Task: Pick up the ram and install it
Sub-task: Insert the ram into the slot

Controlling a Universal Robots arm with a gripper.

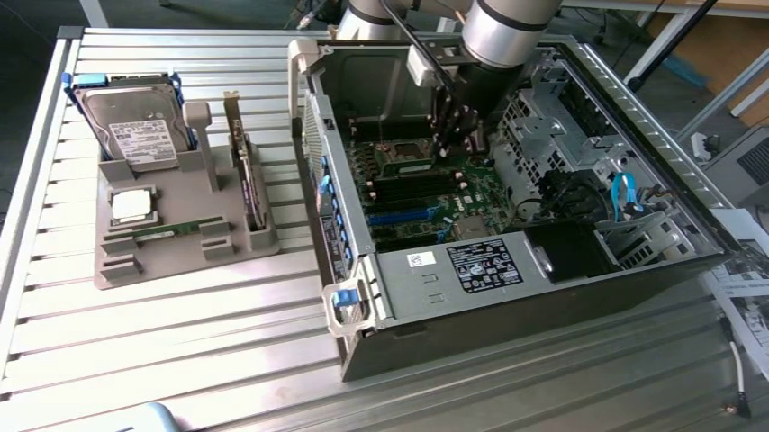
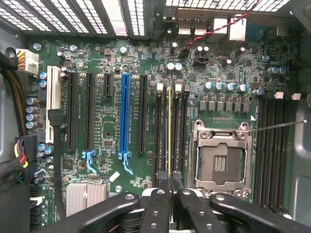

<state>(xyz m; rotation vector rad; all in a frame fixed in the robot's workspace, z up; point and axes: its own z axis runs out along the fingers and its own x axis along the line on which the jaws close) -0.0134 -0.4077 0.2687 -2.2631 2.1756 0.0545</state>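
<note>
On the exterior view's left, the grey moulded tray (image 1: 180, 261) held a second slim green stick (image 1: 162, 232) lying flat (the twin, untouched). Further right, inside the open black computer case (image 1: 397, 333), your black gripper (image 2: 169, 188) was clamped on the ram (image 2: 168, 136), a thin green circuit-board stick seen edge-on. It ran along the black memory slots (image 2: 178, 131) just beside the silver processor socket (image 2: 222, 153). Whether its edge touched a slot, I could not tell. To seat it well, you needed it upright and parallel to the slot, both white end latches (image 2: 160, 88) clear, and pressure straight down, even along its length
</note>
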